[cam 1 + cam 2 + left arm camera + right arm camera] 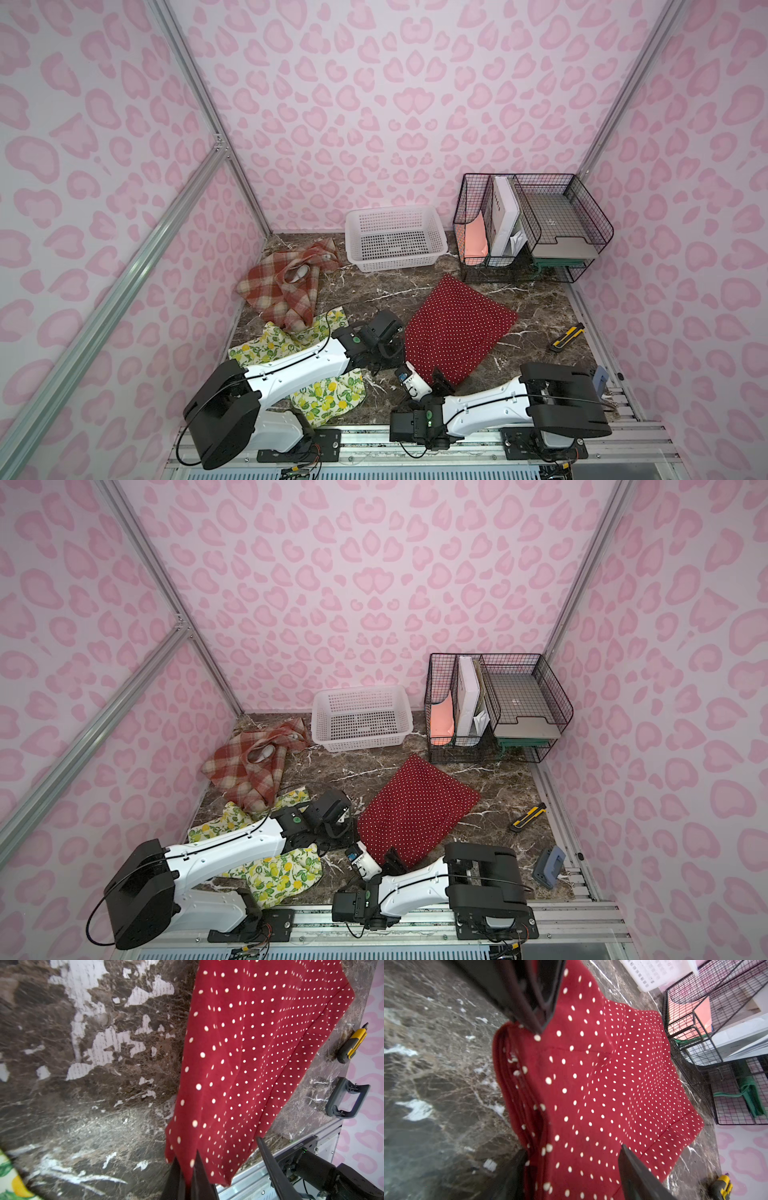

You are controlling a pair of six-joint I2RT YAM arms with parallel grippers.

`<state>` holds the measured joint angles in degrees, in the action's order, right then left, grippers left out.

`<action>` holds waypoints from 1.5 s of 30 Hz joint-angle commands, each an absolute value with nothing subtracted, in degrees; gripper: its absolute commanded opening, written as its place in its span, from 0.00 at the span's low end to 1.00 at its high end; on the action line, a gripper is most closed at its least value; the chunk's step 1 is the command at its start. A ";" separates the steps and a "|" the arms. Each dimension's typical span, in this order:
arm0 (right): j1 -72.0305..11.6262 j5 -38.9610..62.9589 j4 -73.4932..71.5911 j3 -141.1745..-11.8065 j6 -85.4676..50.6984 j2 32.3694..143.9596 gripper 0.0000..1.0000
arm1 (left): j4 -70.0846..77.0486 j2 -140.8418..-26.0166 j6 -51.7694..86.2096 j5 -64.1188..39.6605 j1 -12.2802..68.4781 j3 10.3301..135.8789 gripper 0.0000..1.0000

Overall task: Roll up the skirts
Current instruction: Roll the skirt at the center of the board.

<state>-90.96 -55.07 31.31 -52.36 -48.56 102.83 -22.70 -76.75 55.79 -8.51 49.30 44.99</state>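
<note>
Two tools meet at the near edge of the red polka-dot skirt (pixel 457 328), one of three skirts on the dark marbled counter (pixel 365 291). The left tool (pixel 186 1156) is clenched on this skirt's near corner, with the cloth pinched between its two black fingers and the corner raised a little. The right tool (pixel 574 1149) stands released just beside it, its two fingers apart and straddling the same near edge, with red cloth lying between them.

The rest of the red skirt lies spread flat and unrolled, reaching away from the two arms. Just to its left, partly under the left arm, the one lemon-print skirt (pixel 328 397) lies crumpled. To the red skirt's right, at the counter's near edge, sits one gray handled object (pixel 549 866). A little farther back, also to the right and well apart from the red cloth, lies one yellow-and-black utility knife (pixel 567 337).

Left of the red skirt and farther back, the single plaid skirt (pixel 282 286) lies in a loose heap, its near end overlapping the lemon print. Behind the red skirt, one white lattice basket (pixel 395 262) stands against the back wall. One black wire rack (pixel 582 216) holding papers and folders stands just beside the skirt's far corner.
</note>
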 commanded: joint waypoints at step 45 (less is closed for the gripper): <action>-47.68 25.73 -12.66 -26.02 -27.78 80.45 0.00 | -32.96 -62.37 53.35 -4.15 48.18 39.62 0.69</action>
